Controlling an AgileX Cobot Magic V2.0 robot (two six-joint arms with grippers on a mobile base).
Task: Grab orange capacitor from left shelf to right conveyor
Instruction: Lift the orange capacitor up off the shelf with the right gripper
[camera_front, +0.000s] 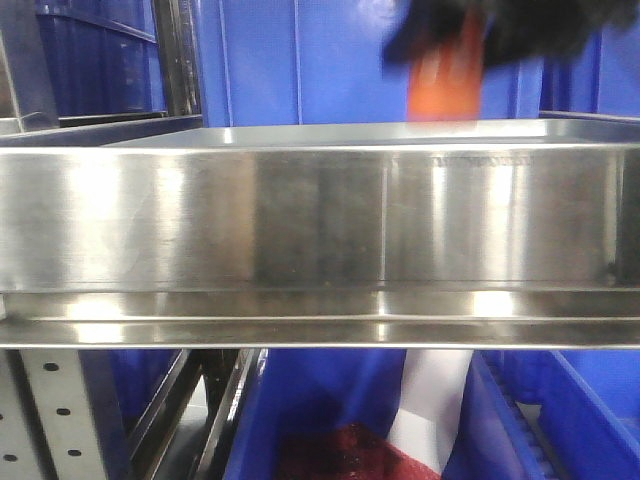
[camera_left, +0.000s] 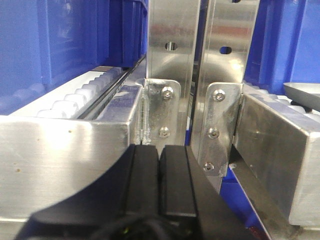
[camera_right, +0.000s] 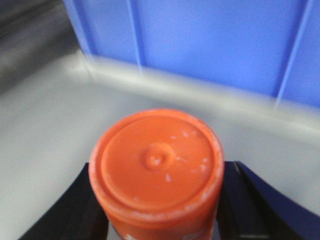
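Observation:
The orange capacitor (camera_front: 445, 85) hangs just above the back right part of the left shelf (camera_front: 300, 220), blurred, with my right gripper (camera_front: 447, 55) shut on it from above. In the right wrist view its flat orange top (camera_right: 156, 160) fills the space between the two black fingers (camera_right: 250, 200), over the shelf's grey floor (camera_right: 45, 130). My left gripper (camera_left: 159, 150) is shut with nothing in it, close in front of bolted steel uprights (camera_left: 170, 75). The right conveyor is out of view.
Blue plastic bins (camera_front: 300, 60) stand right behind the shelf. Another blue bin (camera_front: 330, 400) with red material sits below it, beside a perforated grey upright (camera_front: 50, 410). In the left wrist view, white rollers (camera_left: 75, 97) run along a steel rail, and a silver tray edge (camera_left: 305, 92) shows at right.

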